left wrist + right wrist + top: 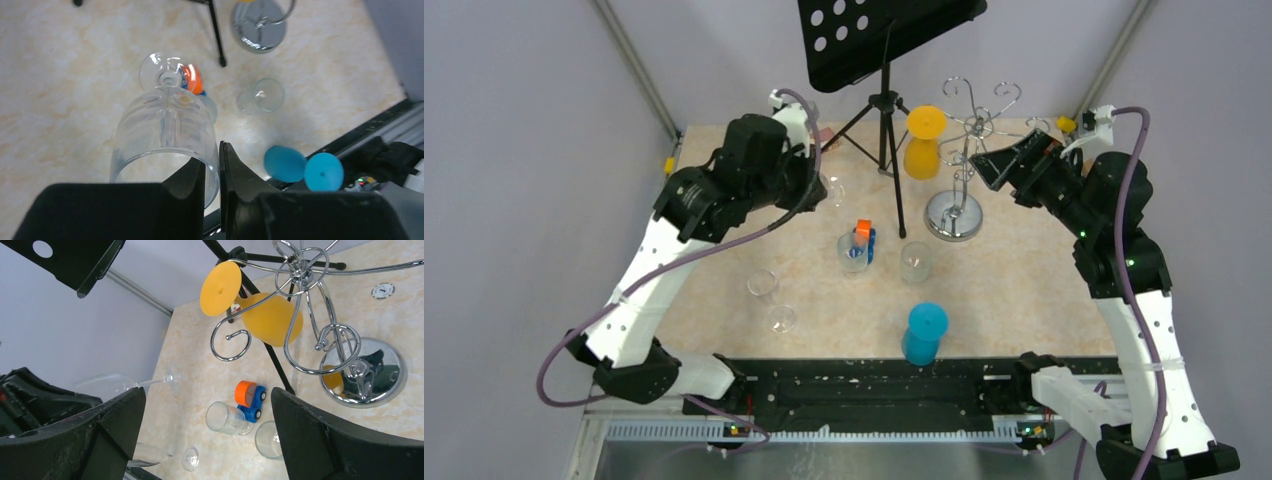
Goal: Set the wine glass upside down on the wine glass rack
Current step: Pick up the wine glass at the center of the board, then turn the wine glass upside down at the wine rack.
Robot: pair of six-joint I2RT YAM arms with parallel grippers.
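The left hand [212, 160] is nearly closed, its two fingers pinching the wall of the wine glass [165, 130] at the rim; its own wrist view shows this plainly, looking along the clear bowl to the stem and round foot, which point away from the hand. The glass is off the worktop [1024, 290], lying roughly sideways in the air. From above it is barely visible, a faint glint beside the black wrist at the far left of the worktop; the right wrist view catches it side-on, bowl towards the left arm and foot towards the middle.

The right hand [207, 395] is spread wide and holds nothing; it hangs just beside the rack [299, 272]. Only this view shows the curled hook arms close up, and a yellow glass [272, 320] with its stem at one of them, foot uppermost; whether it hangs there I cannot tell.

The top view gives the layout: the rack stands at the far right, well apart from the held glass, with a music stand [874, 35] between them, and a toy car [862, 238], several clear glasses and a blue glass [924, 333] nearer the arms.
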